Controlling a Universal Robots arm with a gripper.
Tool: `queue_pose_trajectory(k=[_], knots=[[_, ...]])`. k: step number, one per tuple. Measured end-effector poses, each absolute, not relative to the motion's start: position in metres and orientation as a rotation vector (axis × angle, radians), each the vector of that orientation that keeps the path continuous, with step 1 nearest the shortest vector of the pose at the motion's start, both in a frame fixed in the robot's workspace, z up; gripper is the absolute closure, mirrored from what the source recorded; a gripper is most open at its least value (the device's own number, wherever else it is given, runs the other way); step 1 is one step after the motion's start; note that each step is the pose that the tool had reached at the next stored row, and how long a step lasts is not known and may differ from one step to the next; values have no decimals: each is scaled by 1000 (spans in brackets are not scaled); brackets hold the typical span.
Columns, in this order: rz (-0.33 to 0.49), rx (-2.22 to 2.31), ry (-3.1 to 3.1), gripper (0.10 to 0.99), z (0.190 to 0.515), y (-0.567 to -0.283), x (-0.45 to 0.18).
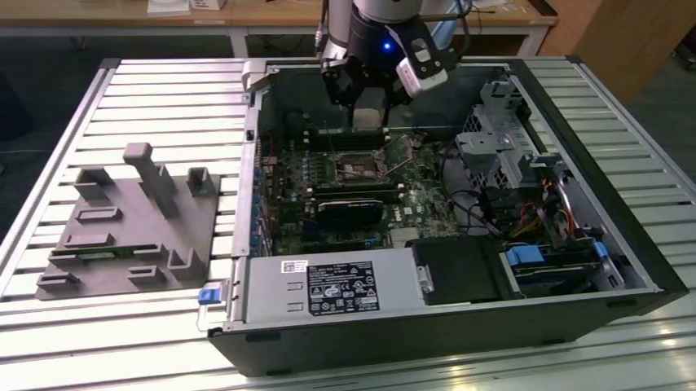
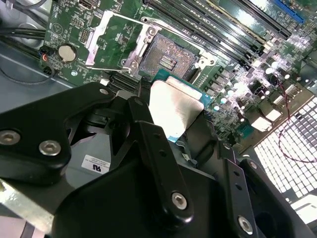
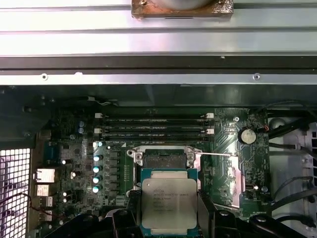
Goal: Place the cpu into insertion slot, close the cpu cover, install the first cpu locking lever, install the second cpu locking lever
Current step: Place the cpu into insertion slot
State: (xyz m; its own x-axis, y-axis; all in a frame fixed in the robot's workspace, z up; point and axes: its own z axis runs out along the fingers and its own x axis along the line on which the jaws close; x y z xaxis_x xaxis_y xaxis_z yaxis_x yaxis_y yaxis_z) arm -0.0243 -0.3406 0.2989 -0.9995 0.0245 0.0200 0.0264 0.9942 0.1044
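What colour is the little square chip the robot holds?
The cpu has a silvery-beige face, teal-green edge; clearest in the first wrist view.

Landmark: the insertion slot (image 1: 357, 169), sitting in the board inside the computer case (image 1: 435, 334).
- My gripper (image 1: 367, 114) is hanging above the slot and behind it in the exterior view, gripping the cpu (image 3: 168, 203) by two opposite edges.
- The cpu is hovering clear of the slot, not in it.
- The cpu cover (image 2: 95, 42) is standing swung open beside the slot.
- Memory modules (image 3: 156, 130) are lying just beside the slot, on the side away from the cpu.
- A fixture block (image 1: 130, 228) is sitting on the table (image 1: 163, 90), outside the case, well to the exterior view's left of the slot.
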Motion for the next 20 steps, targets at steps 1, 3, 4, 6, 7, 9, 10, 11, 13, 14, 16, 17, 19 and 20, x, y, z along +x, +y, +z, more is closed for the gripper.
queue_pose_trajectory(k=[1,3,4,6,7,9,10,11,13,14,16,17,19,20], knots=[[-164,-40,-3118,549,298,-341,-24],[-164,-40,-3118,549,296,-341,-24],[-164,-40,-3118,549,295,-341,-24],[-164,-40,-3118,549,294,-341,-24],[-164,-40,-3118,549,293,-341,-24],[-164,-40,-3118,549,291,-341,-24],[-164,-40,-3118,549,290,-341,-24],[-164,-40,-3118,549,290,-341,-24],[-164,-40,-3118,549,288,-341,-24],[-164,-40,-3118,549,287,-341,-24],[-164,-40,-3118,549,285,-341,-24],[-164,-40,-3118,549,283,-341,-24],[-164,-40,-3118,549,281,-341,-24],[-164,-40,-3118,549,280,-341,-24]])
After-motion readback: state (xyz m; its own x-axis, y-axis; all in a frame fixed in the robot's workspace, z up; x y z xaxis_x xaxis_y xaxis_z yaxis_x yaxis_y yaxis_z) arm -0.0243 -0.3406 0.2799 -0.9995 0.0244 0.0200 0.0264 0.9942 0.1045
